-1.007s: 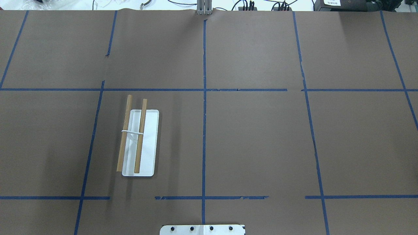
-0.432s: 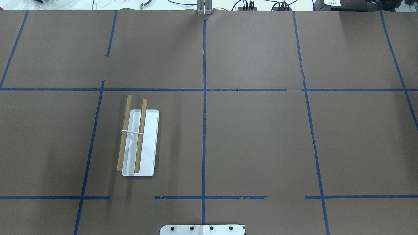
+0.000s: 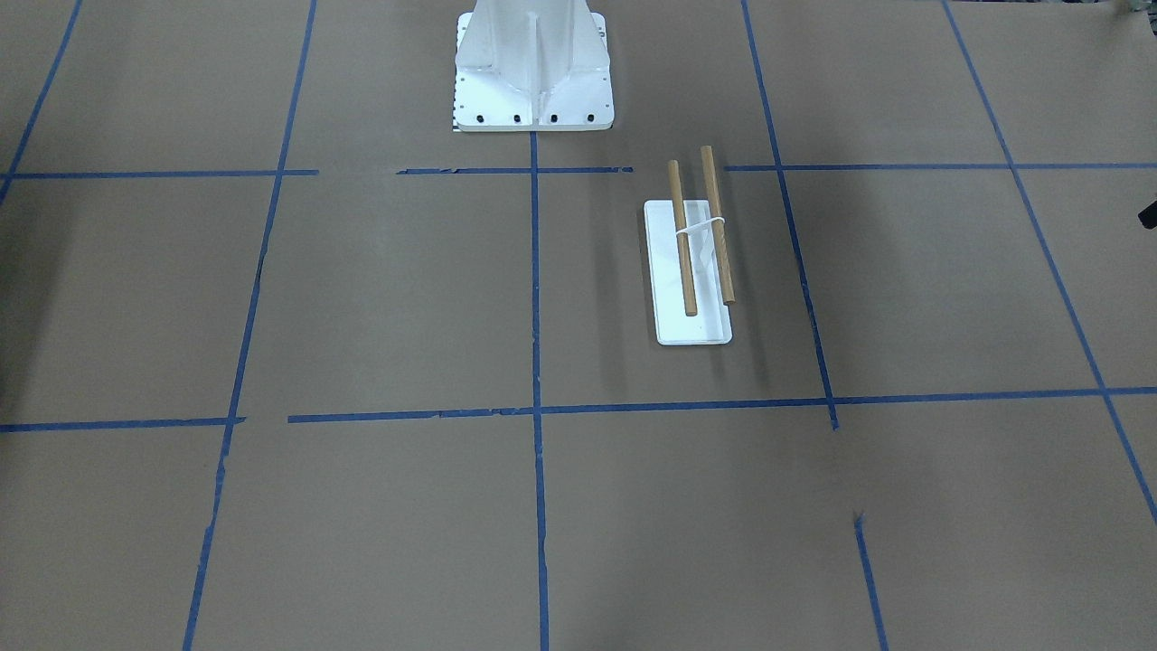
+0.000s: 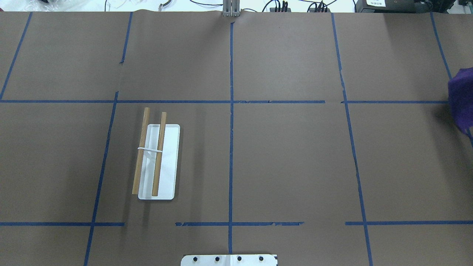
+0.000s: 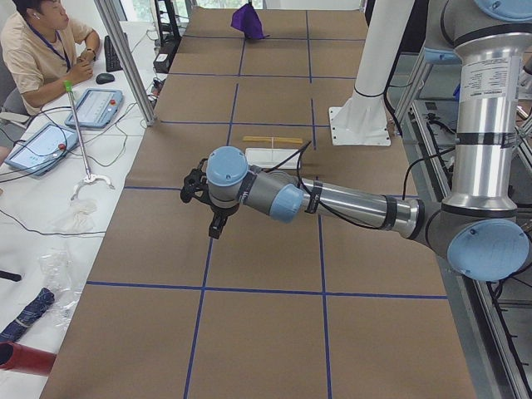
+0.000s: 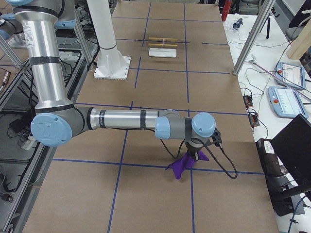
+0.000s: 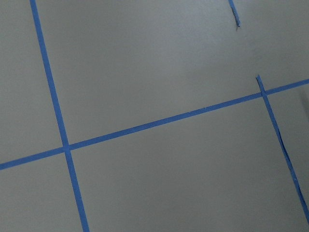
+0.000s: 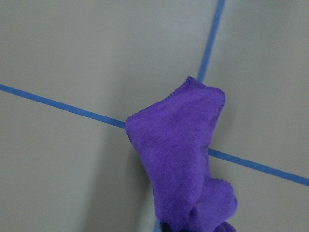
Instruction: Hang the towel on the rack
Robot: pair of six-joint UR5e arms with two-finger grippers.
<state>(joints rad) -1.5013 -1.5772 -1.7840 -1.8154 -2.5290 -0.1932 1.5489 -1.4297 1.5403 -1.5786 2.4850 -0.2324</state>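
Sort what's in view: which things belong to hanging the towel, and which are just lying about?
Job: purple towel, at the table's right end; rack, both dowels bare.
Lying about: white bolted pedestal; blue tape lines; tablets on the side bench.

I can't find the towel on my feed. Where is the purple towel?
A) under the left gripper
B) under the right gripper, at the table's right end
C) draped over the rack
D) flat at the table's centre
B: the purple towel hangs beneath the right gripper at that end, while the rack stands bare.
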